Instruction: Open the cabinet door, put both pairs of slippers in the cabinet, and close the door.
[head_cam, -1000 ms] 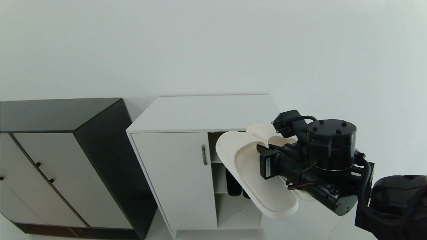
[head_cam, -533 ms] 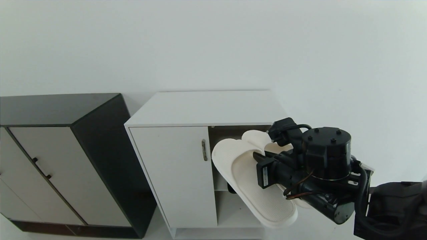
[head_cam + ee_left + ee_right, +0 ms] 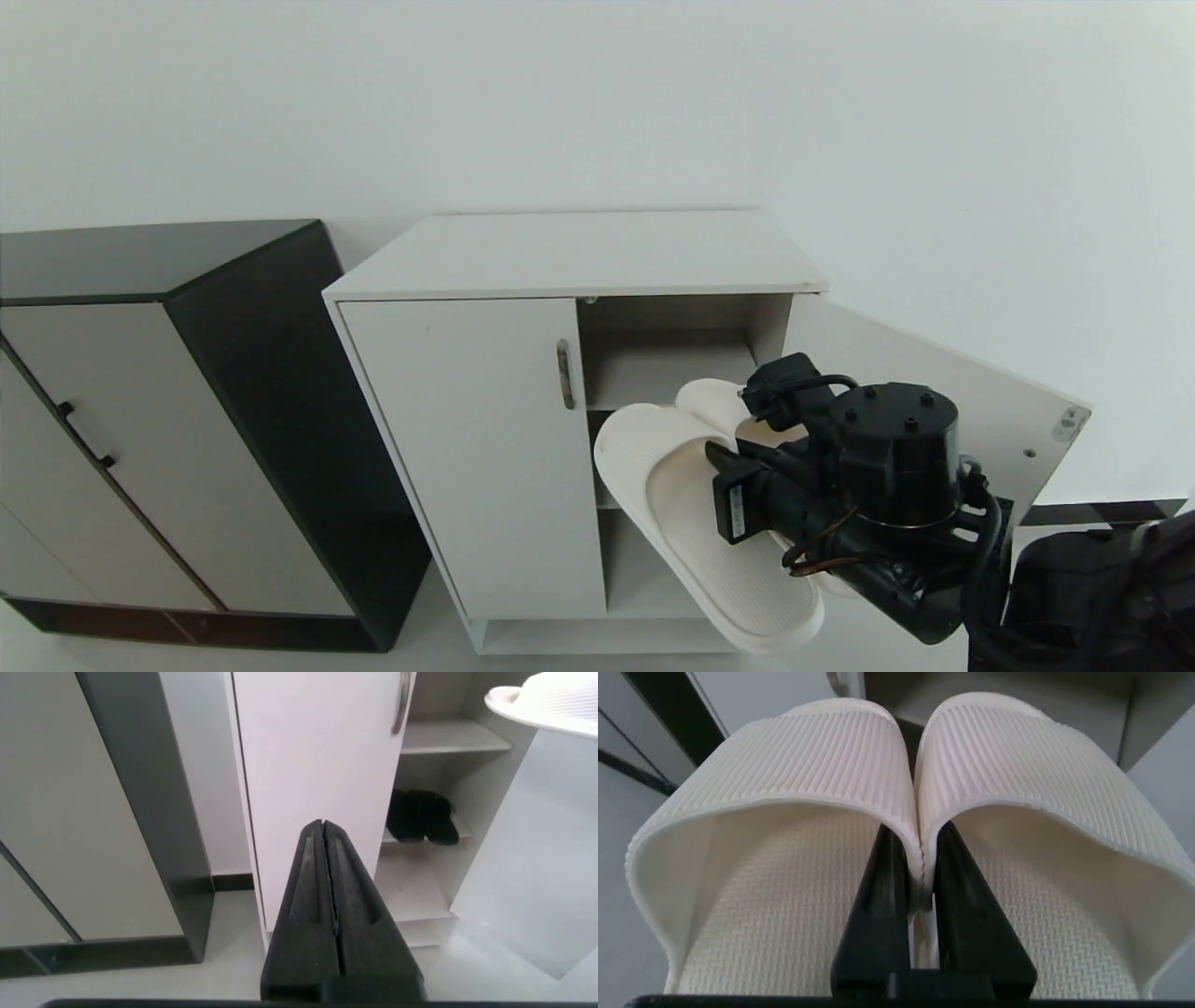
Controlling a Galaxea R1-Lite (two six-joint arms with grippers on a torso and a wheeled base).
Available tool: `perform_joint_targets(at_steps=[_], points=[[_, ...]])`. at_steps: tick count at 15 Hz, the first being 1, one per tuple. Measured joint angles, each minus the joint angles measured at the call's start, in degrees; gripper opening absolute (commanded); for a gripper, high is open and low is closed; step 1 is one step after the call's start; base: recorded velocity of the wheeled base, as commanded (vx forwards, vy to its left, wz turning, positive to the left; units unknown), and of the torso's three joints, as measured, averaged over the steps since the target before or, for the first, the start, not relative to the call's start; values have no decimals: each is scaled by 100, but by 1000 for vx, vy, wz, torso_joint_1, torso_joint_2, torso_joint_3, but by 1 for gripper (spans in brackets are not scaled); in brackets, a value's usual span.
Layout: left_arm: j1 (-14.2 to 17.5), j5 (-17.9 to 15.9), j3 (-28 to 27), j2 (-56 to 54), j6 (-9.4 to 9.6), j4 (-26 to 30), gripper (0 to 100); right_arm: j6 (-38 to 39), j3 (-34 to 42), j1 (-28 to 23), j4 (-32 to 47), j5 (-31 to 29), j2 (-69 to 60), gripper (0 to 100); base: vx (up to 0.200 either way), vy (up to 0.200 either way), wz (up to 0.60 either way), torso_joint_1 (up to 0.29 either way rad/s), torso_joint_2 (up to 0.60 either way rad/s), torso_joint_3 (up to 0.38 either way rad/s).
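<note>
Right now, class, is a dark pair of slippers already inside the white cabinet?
Yes, the dark pair sits in the white cabinet, in its open half below the upper shelf.

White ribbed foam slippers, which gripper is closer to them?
Right. The right gripper is clamped on the white ribbed foam slippers; the left gripper sits apart, facing the white cabinet's closed door.

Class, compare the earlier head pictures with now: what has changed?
The camera shifted: the white cabinet sits higher in view, its open door now showing. Against it the white slippers hang lower. The right pincer stays shut on them; the closed door stays closed.
</note>
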Motion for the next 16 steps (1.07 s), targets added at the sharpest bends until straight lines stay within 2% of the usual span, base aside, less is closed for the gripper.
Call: perform_joint_targets(at_steps=[9,16], points=[[0,0,0,0,-4,2,0,0,2,-13,-90,2,116,0,0,0,0,-131,474,337],[0,0,0,0,5,4,0,0,9,-18,-91,5,132,0,0,0,0,-39,385,339]])
